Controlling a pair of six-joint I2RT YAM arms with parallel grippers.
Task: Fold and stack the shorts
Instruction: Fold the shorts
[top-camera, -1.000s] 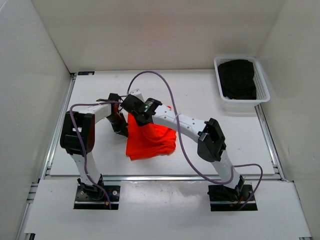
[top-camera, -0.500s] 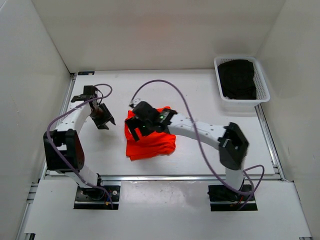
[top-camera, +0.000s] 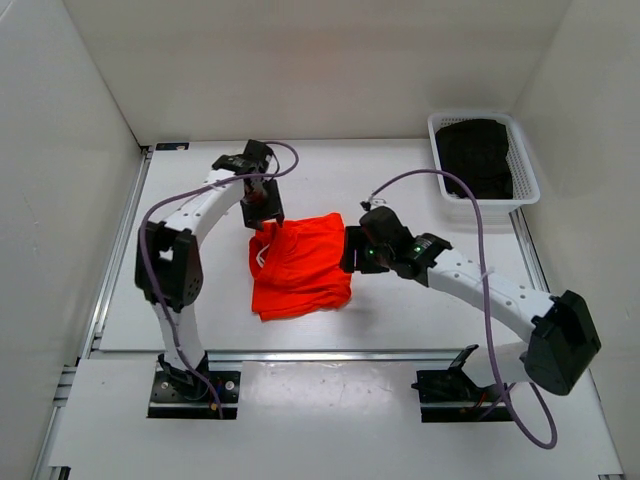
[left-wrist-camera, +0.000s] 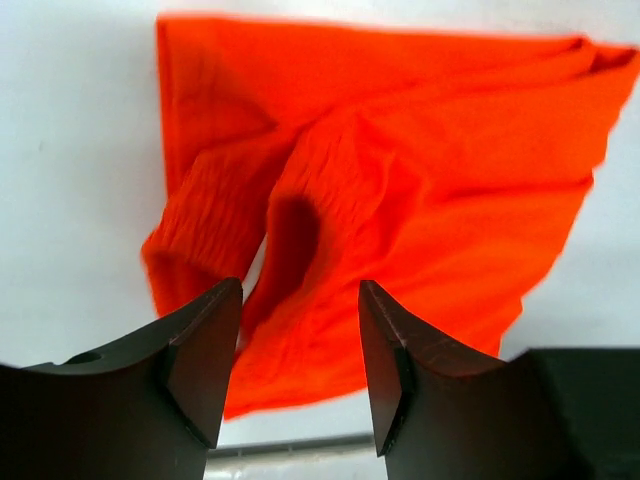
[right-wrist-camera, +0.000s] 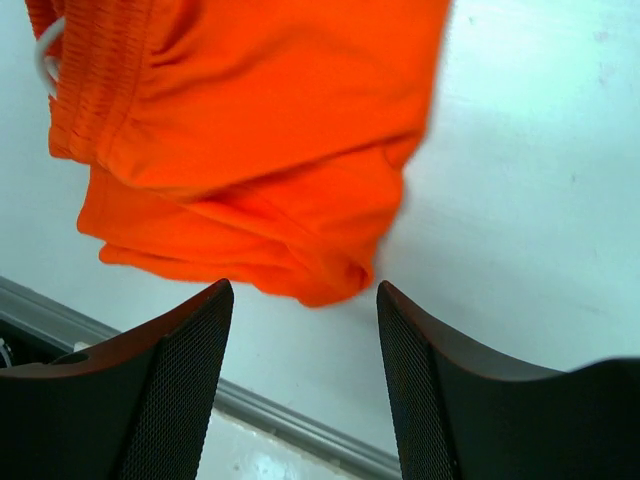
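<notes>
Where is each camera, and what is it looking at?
Top camera: high behind the robot, looking down at the table, shorts and basket; the left arm and right arm show whole.
Left wrist camera: on the left wrist, looking down past the open left fingers at the shorts.
Right wrist camera: on the right wrist, looking past the open right fingers at the shorts' edge and table.
Shared: all three see the orange shorts.

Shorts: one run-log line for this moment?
shorts: folded over, on table, unheld | left hand: open, above shorts | right hand: open, beside shorts
</notes>
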